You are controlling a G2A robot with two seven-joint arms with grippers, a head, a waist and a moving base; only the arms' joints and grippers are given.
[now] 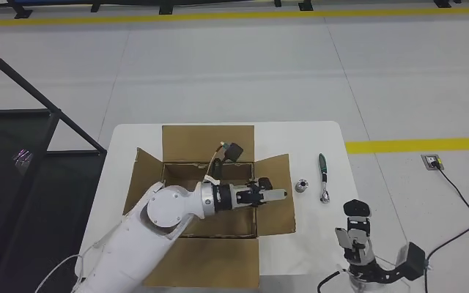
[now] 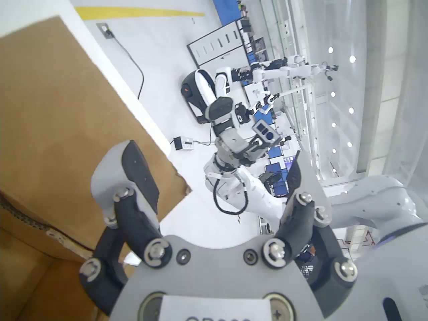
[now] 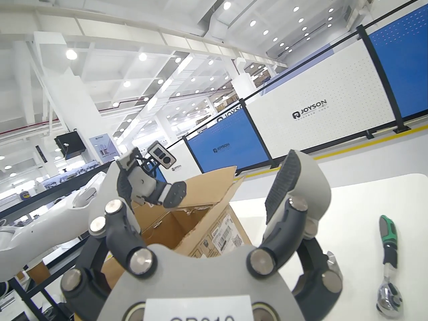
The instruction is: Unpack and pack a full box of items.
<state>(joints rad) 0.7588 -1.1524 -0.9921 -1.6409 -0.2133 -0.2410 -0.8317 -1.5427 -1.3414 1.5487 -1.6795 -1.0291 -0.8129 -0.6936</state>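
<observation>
Cardboard box (image 1: 209, 143): open, four flaps spread flat, at the middle of the white table (image 1: 308, 135); interior largely hidden by the arm.
Left gripper (image 2: 217, 172): jaws wide, holding nothing; hovers over the box's right flap.
Right gripper (image 3: 205, 185): jaws wide, holding nothing; by the table's right edge, near side, well apart from the box.
Ratchet wrench (image 1: 322, 176): green handle; lies flat on the table right of the box.
Metal socket (image 1: 300, 186): small; between the wrench and the right flap.

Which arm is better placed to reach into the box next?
Left, probably: the left gripper, open, is over the box flap; the right gripper sits apart, past the ratchet.
</observation>
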